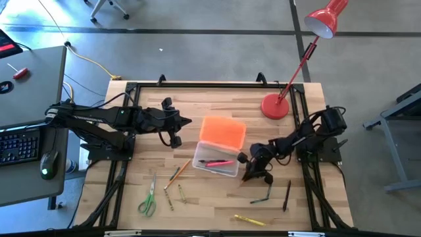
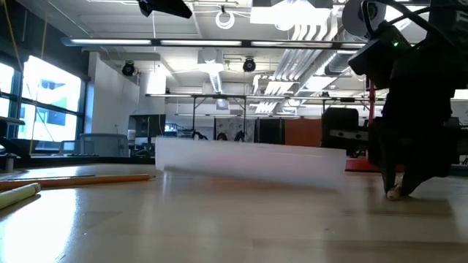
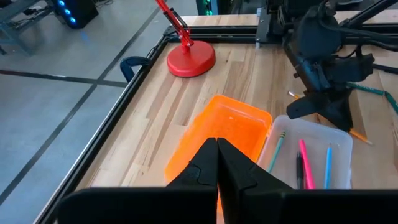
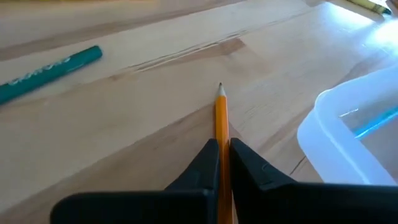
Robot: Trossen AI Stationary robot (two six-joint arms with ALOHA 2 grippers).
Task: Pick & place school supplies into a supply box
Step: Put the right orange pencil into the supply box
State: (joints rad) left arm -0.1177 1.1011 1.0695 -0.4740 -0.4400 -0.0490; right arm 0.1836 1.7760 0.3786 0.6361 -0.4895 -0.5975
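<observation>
One orange pencil (image 4: 221, 118) pinched in right tool (image 4: 222, 146), beside clear box (image 4: 348, 134)

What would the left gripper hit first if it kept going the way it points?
Likely the orange lid lying open just ahead of the shut left gripper; past it sits the clear box. Height above the lid is hard to judge.

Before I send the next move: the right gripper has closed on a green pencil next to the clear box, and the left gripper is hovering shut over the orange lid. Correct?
Not quite. The pencil in the right gripper is orange, as the right wrist view shows; the green one lies untouched farther off. It is beside the clear box, but the left gripper is shut short of the orange lid, not over it.
</observation>
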